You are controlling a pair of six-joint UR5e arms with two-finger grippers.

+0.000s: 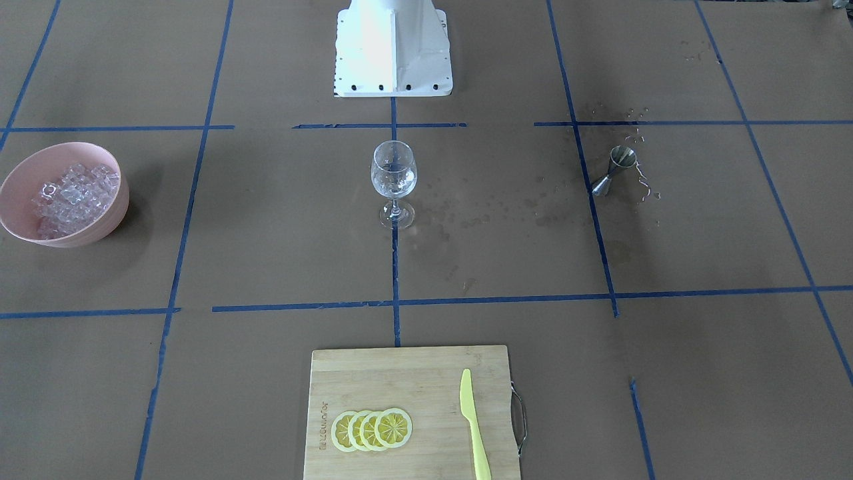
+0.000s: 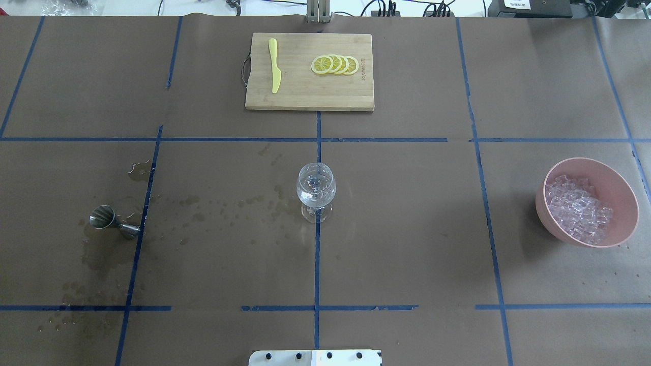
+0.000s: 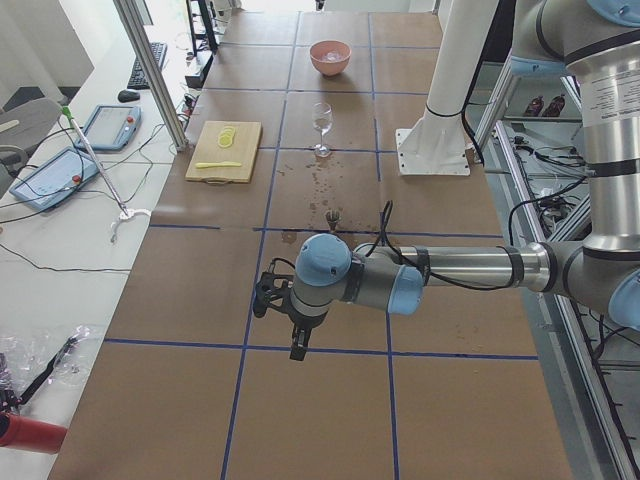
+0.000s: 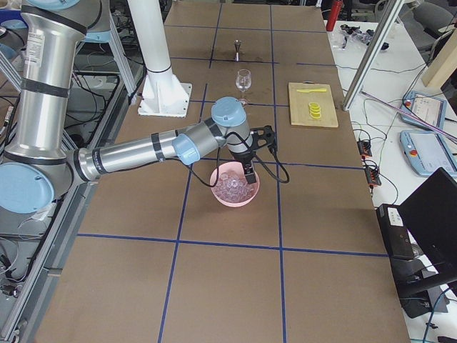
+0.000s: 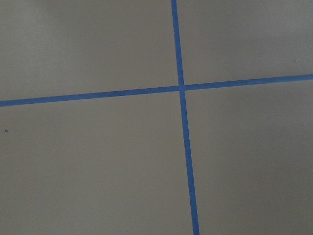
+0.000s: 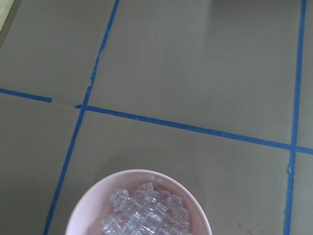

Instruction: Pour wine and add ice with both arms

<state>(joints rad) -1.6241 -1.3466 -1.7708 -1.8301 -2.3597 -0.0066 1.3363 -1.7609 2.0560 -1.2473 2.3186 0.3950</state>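
**newbie_ur5:** where's everything at? can't find the ice.

**tapegrid:** ice (image 2: 580,208) is piled in the pink bowl (image 2: 542,206) on the robot's right side of the tabletop (image 1: 266,220). The right arm (image 4: 136,151) reaches out with the right tool (image 4: 248,174) hanging over that bowl, pointing down. It only shows in the side view, so I can't tell how far apart its fingers are, but it hasn't got anything.

**newbie_ur5:** and the wine?

**tapegrid:** looks like a tiny clear bit of wine (image 2: 315,195) in the wine glass (image 2: 316,190), which stands upright mid-table on a blue tape line. Hard to be sure though. The jigger (image 2: 113,221) stands upright off to the robot's left, with wet spots (image 2: 229,206) between it and the glass.

**newbie_ur5:** left arm?

**tapegrid:** left tool (image 3: 298,345) points down over bare tabletop, well apart from the jigger. Same deal, can't tell its opening. At the far edge, a cutting board (image 2: 305,94) carries lemon slices (image 2: 335,64) and a yellow knife (image 2: 274,66).
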